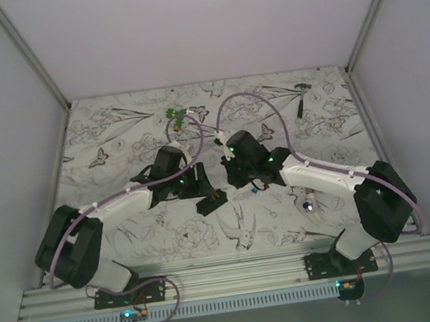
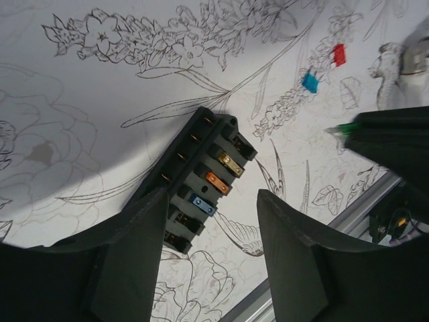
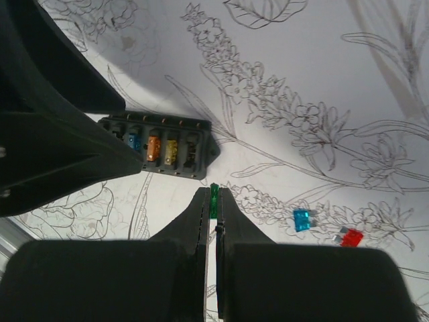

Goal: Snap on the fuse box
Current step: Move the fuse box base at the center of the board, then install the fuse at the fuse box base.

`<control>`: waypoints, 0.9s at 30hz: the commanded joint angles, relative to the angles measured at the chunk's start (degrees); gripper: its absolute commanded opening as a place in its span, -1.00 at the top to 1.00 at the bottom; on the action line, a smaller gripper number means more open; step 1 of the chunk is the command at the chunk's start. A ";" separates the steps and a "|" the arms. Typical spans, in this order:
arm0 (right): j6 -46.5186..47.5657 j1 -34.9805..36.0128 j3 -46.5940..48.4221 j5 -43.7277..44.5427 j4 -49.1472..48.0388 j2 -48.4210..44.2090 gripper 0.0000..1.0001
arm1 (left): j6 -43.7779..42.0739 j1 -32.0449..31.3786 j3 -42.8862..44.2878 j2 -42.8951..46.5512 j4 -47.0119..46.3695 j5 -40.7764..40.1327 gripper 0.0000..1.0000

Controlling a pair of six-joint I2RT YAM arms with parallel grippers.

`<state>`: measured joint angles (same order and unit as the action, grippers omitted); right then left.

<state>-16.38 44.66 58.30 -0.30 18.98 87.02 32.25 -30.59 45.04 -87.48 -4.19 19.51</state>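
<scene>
The left pincer [image 2: 213, 196] is hanging over the flower-printed tabletop [image 1: 115, 143] with its two fingers [image 2: 127, 261] spread wide apart and nothing gripped. The fuse box [image 2: 201, 168] is lying flat on the tabletop below it, running on a slant in the left wrist view. Its near end is sitting in the gap between the spread fingers, close against the left-hand one, and its far end is reaching out past the fingertips. Whether that finger is touching the box cannot be told. Three slots in its open face are showing small inserts: a yellow one [image 2: 230, 163], an orange one [image 2: 216, 181] and a blue one [image 2: 201, 203].

Just to the right of the box, the right pincer [image 3: 214, 194] is pressing its fingers together on a thin green fuse [image 3: 214, 200], which is standing up between the tips. In the right wrist view the box is lying just beyond and to the left of those tips, apart from them, with the green fuse hanging near the box's long side.

Farther right, a loose blue fuse [image 3: 302, 219] and a loose red fuse [image 3: 350, 236] are lying side by side on the tabletop, well clear of the box. In the top view a small white-silver piece [image 1: 308, 202] with a blue dot is lying beside the right arm.
</scene>
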 commanded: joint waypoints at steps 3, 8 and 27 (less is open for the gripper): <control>-1.65 4.38 1.82 4.36 -1.34 3.19 1.00 | -0.09 3.10 -3.35 7.09 3.63 -4.84 -0.29; -2.27 7.13 3.57 8.72 -1.08 6.57 1.00 | -1.54 5.71 -5.31 8.67 3.69 -6.95 -0.56; -4.88 10.27 5.09 13.70 -3.25 9.97 1.00 | -5.27 12.17 -9.47 9.17 -1.44 -11.16 -1.00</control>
<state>-19.84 54.41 61.87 11.73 18.02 95.90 28.51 -18.74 36.62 -79.37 -4.49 9.50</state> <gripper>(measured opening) 0.037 0.996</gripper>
